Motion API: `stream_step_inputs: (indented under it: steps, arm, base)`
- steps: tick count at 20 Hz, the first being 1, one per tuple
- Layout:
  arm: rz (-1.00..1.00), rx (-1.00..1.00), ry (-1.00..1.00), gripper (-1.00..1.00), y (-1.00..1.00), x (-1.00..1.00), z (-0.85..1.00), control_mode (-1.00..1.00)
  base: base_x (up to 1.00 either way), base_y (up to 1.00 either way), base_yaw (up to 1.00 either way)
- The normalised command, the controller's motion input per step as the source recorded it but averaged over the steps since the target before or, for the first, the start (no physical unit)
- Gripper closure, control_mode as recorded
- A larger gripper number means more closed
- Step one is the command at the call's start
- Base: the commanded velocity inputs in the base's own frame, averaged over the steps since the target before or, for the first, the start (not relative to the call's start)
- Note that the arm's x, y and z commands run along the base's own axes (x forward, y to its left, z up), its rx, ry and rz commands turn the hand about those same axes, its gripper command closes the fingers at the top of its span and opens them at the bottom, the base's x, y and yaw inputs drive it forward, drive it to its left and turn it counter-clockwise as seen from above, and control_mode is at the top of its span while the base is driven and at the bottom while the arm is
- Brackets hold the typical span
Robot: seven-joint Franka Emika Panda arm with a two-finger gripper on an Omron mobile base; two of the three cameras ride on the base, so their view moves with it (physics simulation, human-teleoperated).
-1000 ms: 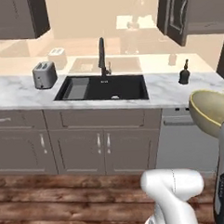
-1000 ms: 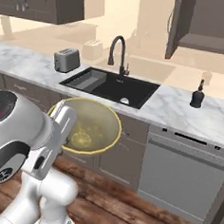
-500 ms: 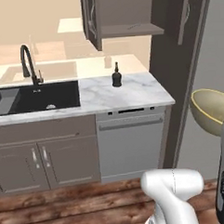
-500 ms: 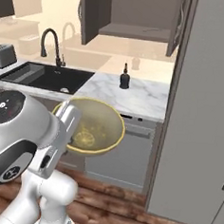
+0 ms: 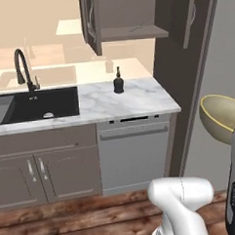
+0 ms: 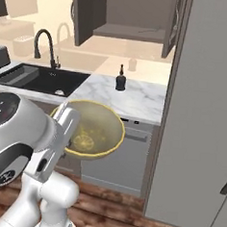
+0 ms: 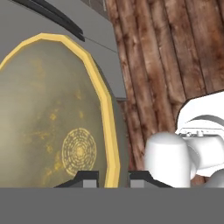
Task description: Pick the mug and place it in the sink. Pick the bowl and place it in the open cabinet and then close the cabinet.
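Bowl [image 7: 52, 131] is in the hand [image 7: 113, 177]: the two dark fingertips [image 7: 85, 178] stand nearly shut with the yellow rim pinched between them, one tip inside the bowl, one outside. Bowl is olive-tan with a ringed pattern at its centre, and in the hand view it hangs over the wood plank floor [image 7: 175, 52] and a grey cabinet front.

From the right base view, bowl [image 6: 92, 130] is held in the air in front of the dishwasher [image 6: 116, 159], off the surface, tilted so the inside faces the camera. From the left base view it sits at the right edge of the picture [image 5: 222, 116], beside the tall dark panel.

Marble surface [image 5: 138, 99] carries a black soap dispenser [image 5: 118, 83], just right of the sink [image 5: 36, 104]. The sink is black, with a black gooseneck faucet [image 5: 23, 70] behind it. A small light item lies in the basin near the drain [image 5: 48, 115]; too small to identify.

Cabinet [image 6: 130, 20] above the surface is open, both dark brown doors swung out, shelf [image 6: 131, 32] visible inside. It is well above and beyond the bowl.

Tall grey fridge-like unit [image 6: 206, 118] stands to the right of the surface.
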Motion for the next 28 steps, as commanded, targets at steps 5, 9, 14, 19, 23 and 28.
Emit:
stream_step_inputs:
  steps: [5, 9, 14, 19, 23, 28]
  arm:
    - [0.0, 0.0, 0.0, 1.0, 0.0, 0.0, 0.0, 1.0]
    - [0.0, 0.0, 0.0, 1.0, 0.0, 0.0, 0.0, 1.0]
    - [0.0, 0.0, 0.0, 1.0, 0.0, 0.0, 0.0, 1.0]
    - [0.0, 0.0, 0.0, 1.0, 0.0, 0.0, 0.0, 1.0]
    - [0.0, 0.0, 0.0, 1.0, 0.0, 0.0, 0.0, 1.0]
    - [0.0, 0.0, 0.0, 1.0, 0.0, 0.0, 0.0, 1.0]
  base:
    - [0.22, 0.33, 0.0]
    - [0.67, 0.0, 0.0]
    - [0.49, 0.0, 0.02]
    - [0.52, -0.18, 0.1]
    - [0.48, -0.11, 0.12]
    - [0.4, -0.11, 0.12]
